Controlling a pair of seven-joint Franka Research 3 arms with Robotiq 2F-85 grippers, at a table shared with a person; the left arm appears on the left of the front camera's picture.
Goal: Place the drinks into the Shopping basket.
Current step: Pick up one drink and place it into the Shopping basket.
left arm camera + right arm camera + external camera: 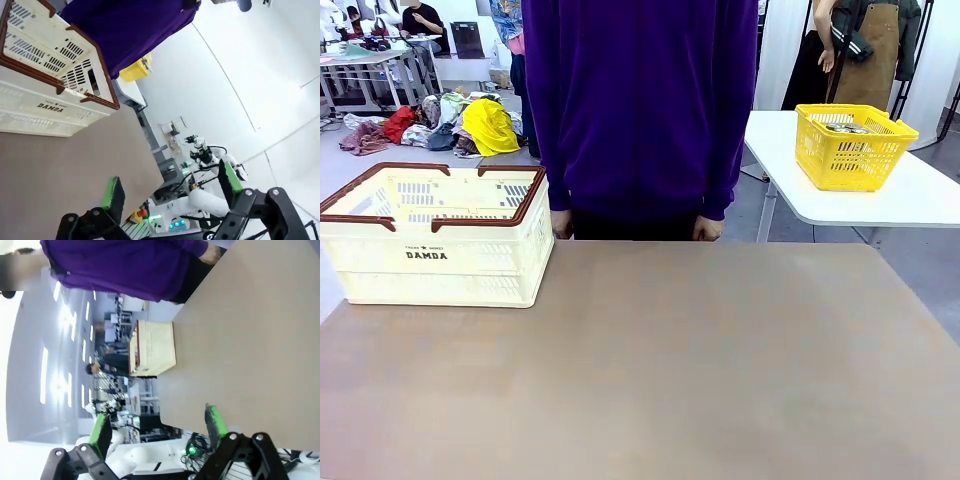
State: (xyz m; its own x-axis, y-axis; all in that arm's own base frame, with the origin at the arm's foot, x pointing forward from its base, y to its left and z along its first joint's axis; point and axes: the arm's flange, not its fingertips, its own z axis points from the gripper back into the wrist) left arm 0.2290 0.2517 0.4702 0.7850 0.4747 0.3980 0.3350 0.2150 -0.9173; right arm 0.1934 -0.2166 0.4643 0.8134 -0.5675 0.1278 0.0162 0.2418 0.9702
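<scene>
**Basket far left, both hands open**

Basket (440,272) sits on the bench's (670,380) far-left corner, DAMDA print facing the robot. Left hand (169,186): fingers spread wide, gripping nothing. Person (640,100) in purple stands at the middle of the far edge, arms down. Right hand (157,424): also spread wide and empty. Far right, yellow basket (850,160) on a separate white bench (920,200); contents too small to tell.

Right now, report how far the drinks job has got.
Done: nothing yet. The basket sits at the far left corner of the table, and what shows of its inside is just slotted walls. In hand: nothing. The left gripper and right gripper are open and hold nothing. Left: all the drinks must go in. The person stands at the far edge, hands down.
</scene>
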